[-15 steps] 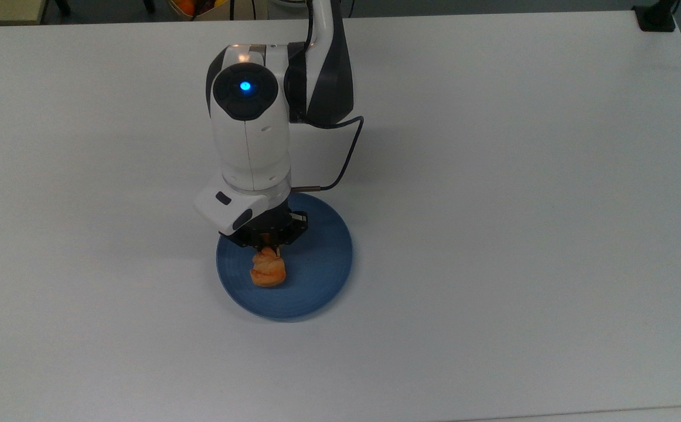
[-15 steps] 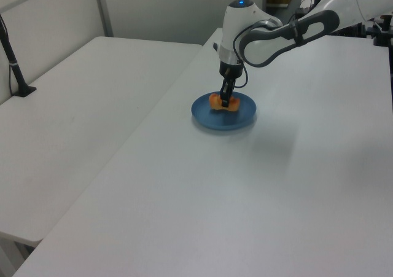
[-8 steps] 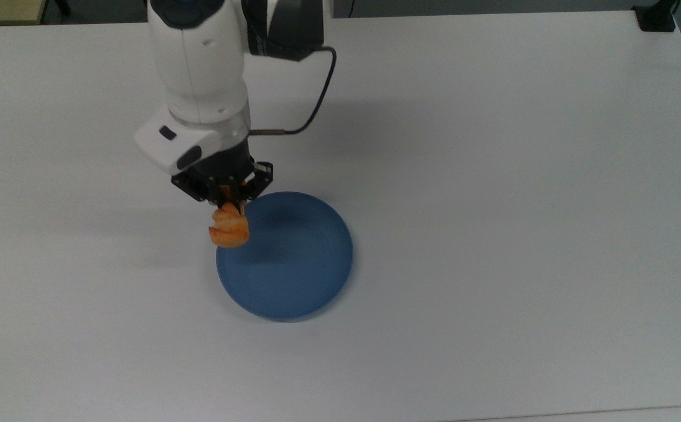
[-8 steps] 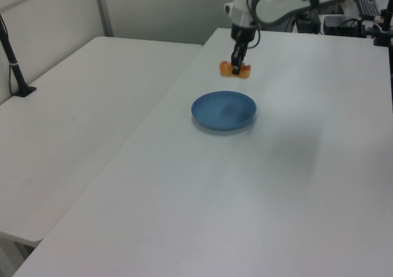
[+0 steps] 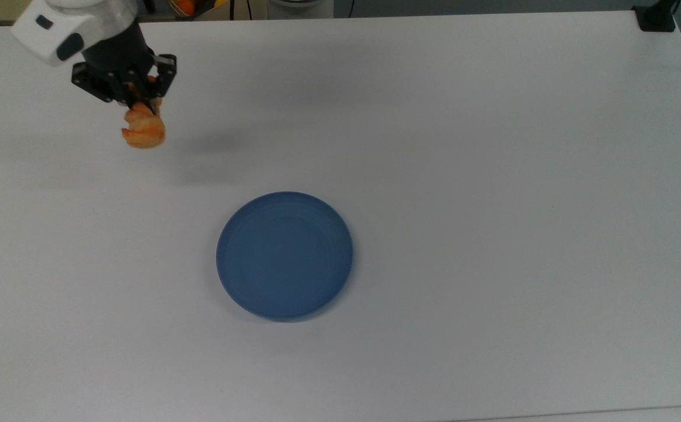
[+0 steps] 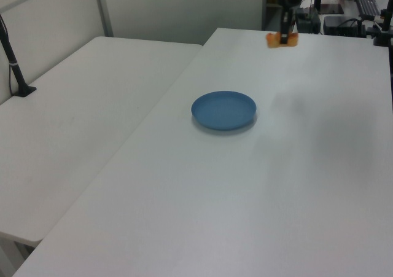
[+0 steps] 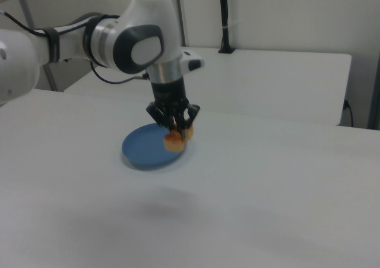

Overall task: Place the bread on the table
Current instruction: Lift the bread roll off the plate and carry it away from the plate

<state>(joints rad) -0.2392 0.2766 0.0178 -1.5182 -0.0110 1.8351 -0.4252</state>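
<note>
Dangling high above the smooth white table (image 5: 493, 176), well clear of the round blue plate (image 5: 285, 255), the small flaky golden-orange bread roll (image 5: 143, 132) sits pinched in the black two-finger gripper (image 5: 136, 99) and might bounce if released from there.

No readable text, labels, brand names, numbers or signs appear in any of the three camera views.
</note>
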